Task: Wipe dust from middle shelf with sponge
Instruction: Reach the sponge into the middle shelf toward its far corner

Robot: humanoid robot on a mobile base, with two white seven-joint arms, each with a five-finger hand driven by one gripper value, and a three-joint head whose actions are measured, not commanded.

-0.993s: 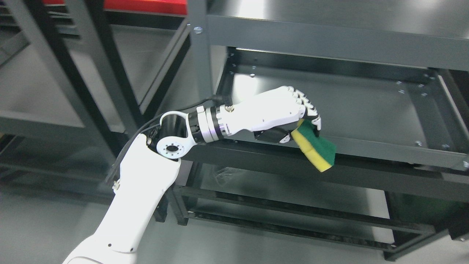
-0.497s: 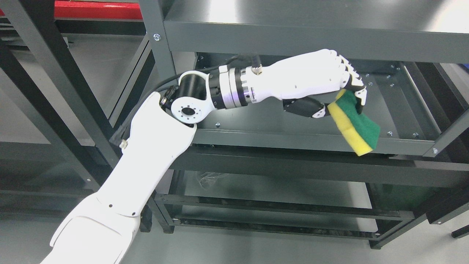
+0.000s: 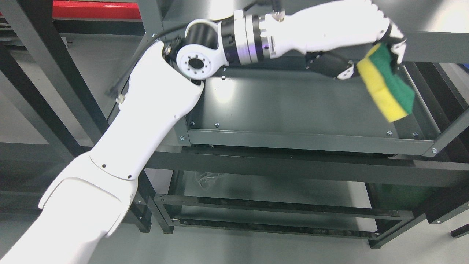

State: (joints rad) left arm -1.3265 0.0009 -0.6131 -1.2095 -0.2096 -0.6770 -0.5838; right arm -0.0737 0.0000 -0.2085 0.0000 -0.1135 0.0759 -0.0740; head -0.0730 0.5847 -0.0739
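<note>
The fingers [image 3: 397,44] of the left hand [image 3: 340,27] are curled down over the top end of the sponge [image 3: 386,86], and the dark thumb [image 3: 331,66] presses on it from the other side, so the sponge is pinched between them. The sponge has a yellow layer and a green layer. It hangs down tilted from the hand, its lower end free in the air, near the right edge of the middle shelf [image 3: 285,106]. I cannot tell whether the lower end touches the shelf surface; it seems to be above it.

The hand lies in front of the front edge of the upper shelf [image 3: 436,40]. Behind the hand comes a wrist with silver and black rings, then a round joint near the left post [image 3: 146,11] of the rack. The white left arm [image 3: 146,121] goes from there down to the lower left corner of the view. A black cable [image 3: 135,62] runs along the arm. The middle shelf is dark grey metal with a raised front rim [image 3: 304,141] and small screws in its corners. Below it a lower shelf [image 3: 271,189] is visible.
</note>
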